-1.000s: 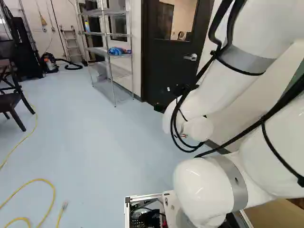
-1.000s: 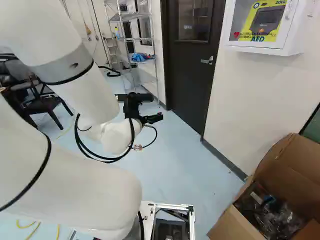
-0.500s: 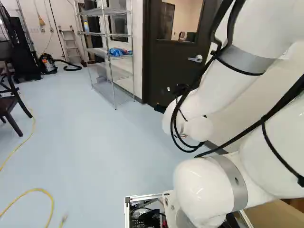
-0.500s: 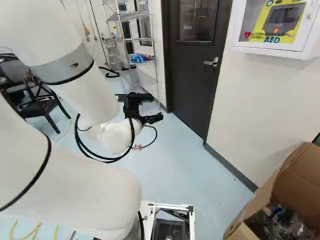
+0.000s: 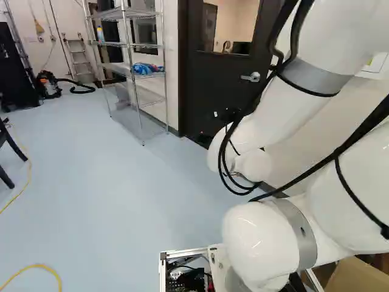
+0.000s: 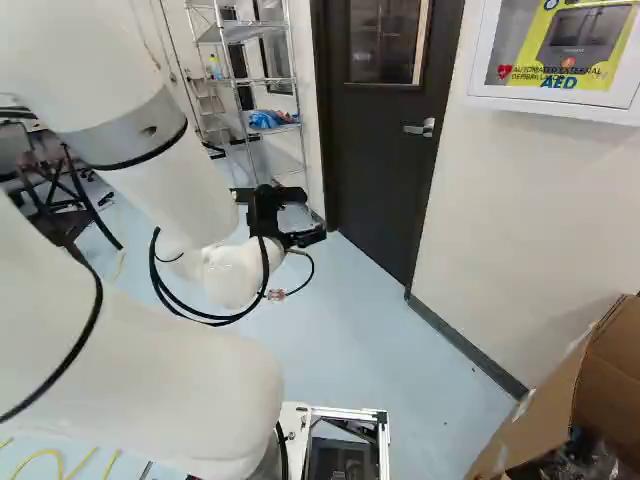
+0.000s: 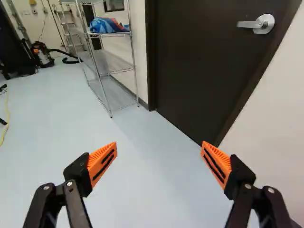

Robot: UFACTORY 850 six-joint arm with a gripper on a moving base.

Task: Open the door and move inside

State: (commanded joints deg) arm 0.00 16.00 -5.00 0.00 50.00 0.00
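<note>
The gripper [image 6: 306, 215] hangs over the floor in the right base view, short of the dark door [image 6: 385, 160], which stands shut in its frame. A silver lever handle [image 6: 420, 128] sits near the door's right edge. In the wrist view the gripper [image 7: 159, 159] is open, its orange pads wide apart with only floor between them. The handle [image 7: 256, 23] is well ahead of and above the fingers, touching neither. In the left base view the arm partly covers the door [image 5: 213, 79]; its handle [image 5: 250, 77] shows beside the arm.
A wire shelf [image 5: 135, 76] stands beside the door. On the wall past the door hangs a white cabinet [image 6: 560, 105], above an open cardboard box [image 6: 560, 400]. A yellow cable [image 5: 21, 191] and a dark chair [image 5: 11, 149] lie off to the left. A vacuum [image 5: 48, 84] stands farther back.
The base has moved, coming somewhat nearer the door and wall; the shelf and chair have shifted left in the left base view. The arm holds its pose against its lowest joint.
</note>
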